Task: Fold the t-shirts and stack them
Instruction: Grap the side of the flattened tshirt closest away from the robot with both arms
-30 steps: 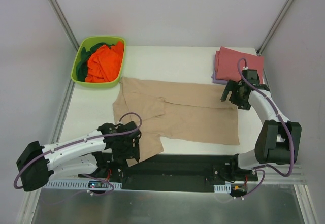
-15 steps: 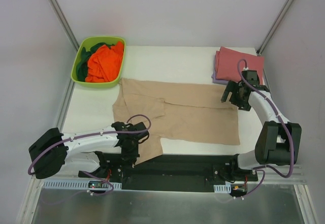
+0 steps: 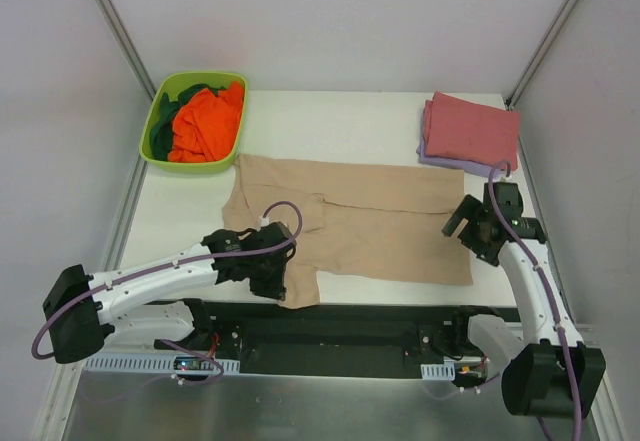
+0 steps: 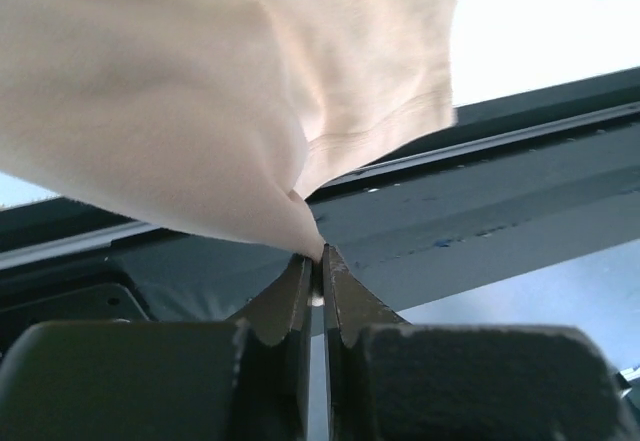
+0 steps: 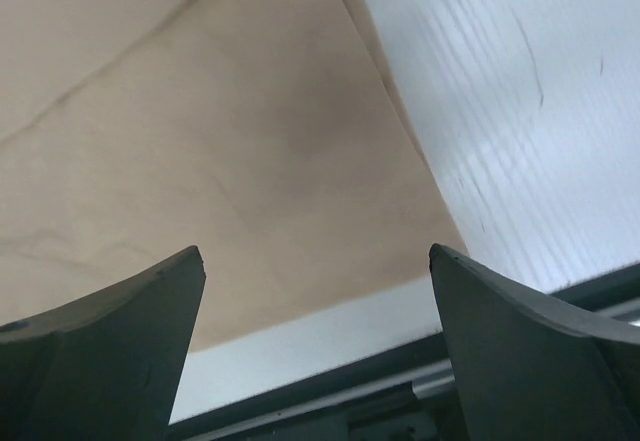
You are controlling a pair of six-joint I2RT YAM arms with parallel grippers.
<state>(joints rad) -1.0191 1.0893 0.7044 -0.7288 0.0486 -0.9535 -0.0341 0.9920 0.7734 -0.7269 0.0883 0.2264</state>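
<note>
At the near left of the tabletop (image 3: 330, 121), I see my left pincer (image 4: 318, 261) clenched on the near left corner of the tan t-shirt (image 3: 370, 216). My right pincer (image 5: 315, 261) hangs released over its near right corner. Far right, a folded dusty red t-shirt (image 3: 470, 129) lies on a lavender t-shirt (image 3: 432, 158). Far left, an orange t-shirt (image 3: 205, 121) and a dark green t-shirt (image 3: 192, 93) fill the lime-green tub (image 3: 153, 131).
</note>
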